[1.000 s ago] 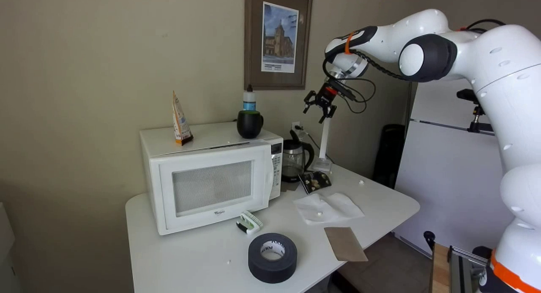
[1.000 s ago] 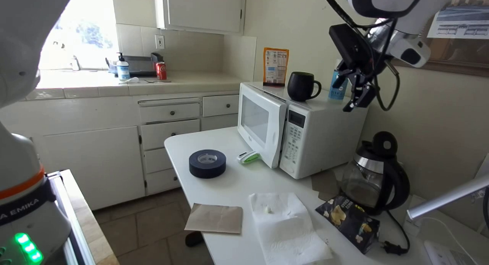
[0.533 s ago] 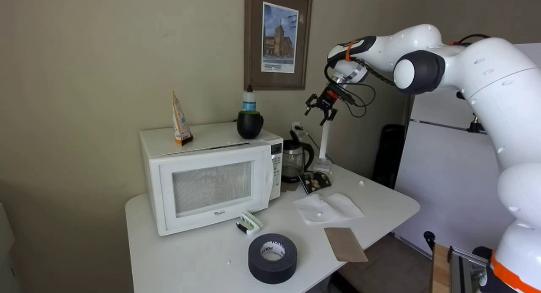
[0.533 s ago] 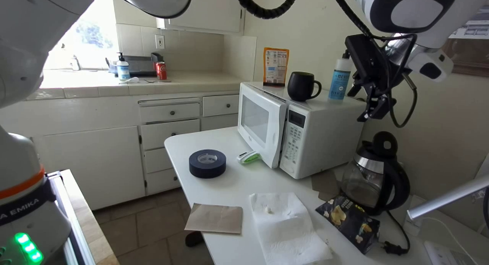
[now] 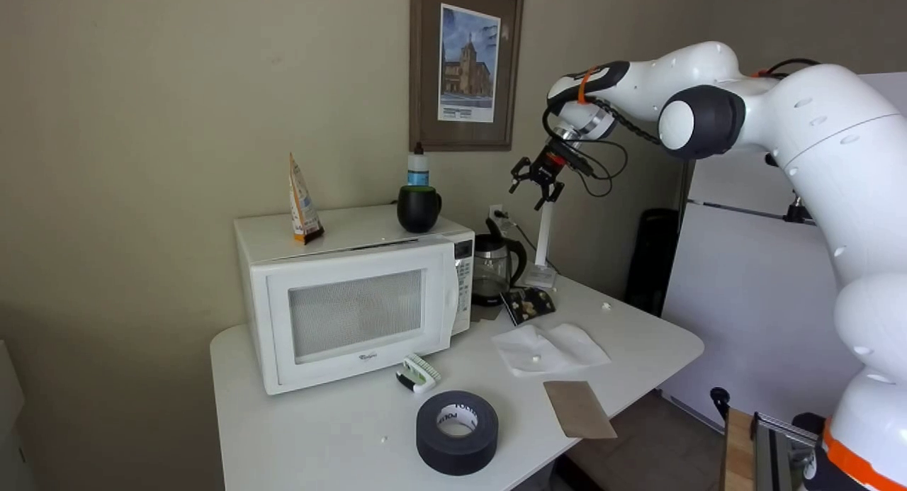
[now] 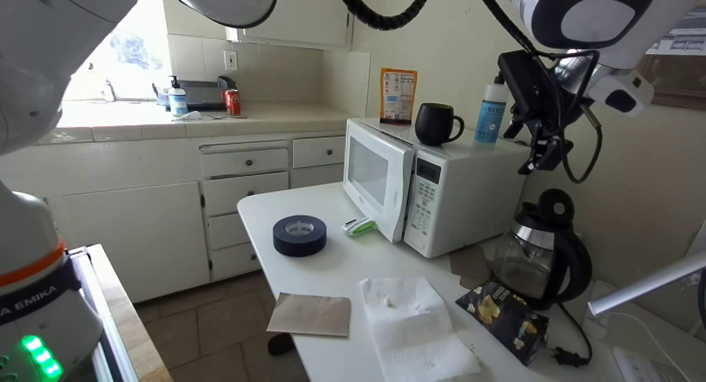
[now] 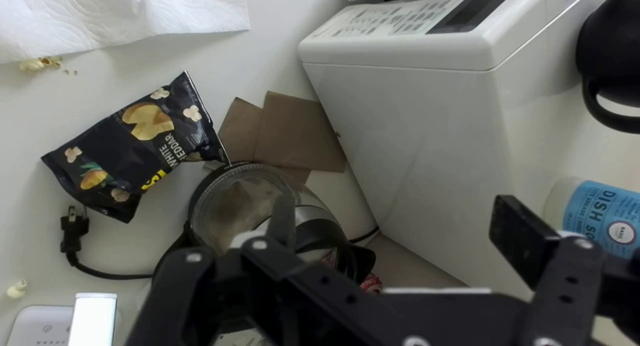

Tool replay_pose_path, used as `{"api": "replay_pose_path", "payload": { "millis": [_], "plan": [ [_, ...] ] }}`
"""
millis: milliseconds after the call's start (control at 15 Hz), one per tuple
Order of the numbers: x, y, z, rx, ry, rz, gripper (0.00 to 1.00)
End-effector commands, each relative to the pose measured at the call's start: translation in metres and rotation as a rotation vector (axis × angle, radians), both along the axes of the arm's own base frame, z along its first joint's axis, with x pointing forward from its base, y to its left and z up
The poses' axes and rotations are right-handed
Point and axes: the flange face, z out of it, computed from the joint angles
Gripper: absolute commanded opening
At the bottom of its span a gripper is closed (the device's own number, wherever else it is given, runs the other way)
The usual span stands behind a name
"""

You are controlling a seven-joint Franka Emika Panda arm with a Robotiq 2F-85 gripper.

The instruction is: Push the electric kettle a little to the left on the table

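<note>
The electric kettle (image 5: 489, 271) is a glass jug with a black handle and base and a raised black lid. It stands upright on the white table (image 5: 319, 434), beside the microwave's control-panel side. In an exterior view it (image 6: 521, 261) sits right of the microwave. My gripper (image 5: 526, 197) is open and empty, in the air above the kettle and apart from it. In the wrist view the fingers of my gripper (image 7: 400, 221) are wide apart, and the near-left finger hides part of the kettle (image 7: 235, 201).
The white microwave (image 6: 469, 200) bears a black mug (image 6: 434, 124), a soap bottle (image 6: 490, 113) and a pouch (image 6: 398, 95). A black snack bag (image 6: 504, 321) lies against the kettle's front. A white lamp (image 5: 544, 236), paper towel (image 5: 549, 349), tape roll (image 5: 457, 452) and brush (image 5: 419, 372) are around.
Over the last second the arm has come down a little, and my gripper has moved lower and closer above the kettle. Over the last half second it is almost still. The kettle has not moved.
</note>
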Motion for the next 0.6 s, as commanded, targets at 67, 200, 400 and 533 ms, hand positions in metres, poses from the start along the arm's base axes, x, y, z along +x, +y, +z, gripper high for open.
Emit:
{"api": "replay_pose_path", "payload": {
  "millis": [67, 200, 400, 533],
  "plan": [
    [0.033, -0.003, -0.02, -0.063, -0.086, -0.029, 1.0],
    [0.041, -0.009, -0.028, -0.092, -0.098, -0.049, 1.0],
    [0.046, -0.02, -0.041, -0.135, -0.099, -0.048, 1.0],
    [0.048, -0.027, -0.049, -0.149, -0.096, -0.053, 1.0]
  ]
}}
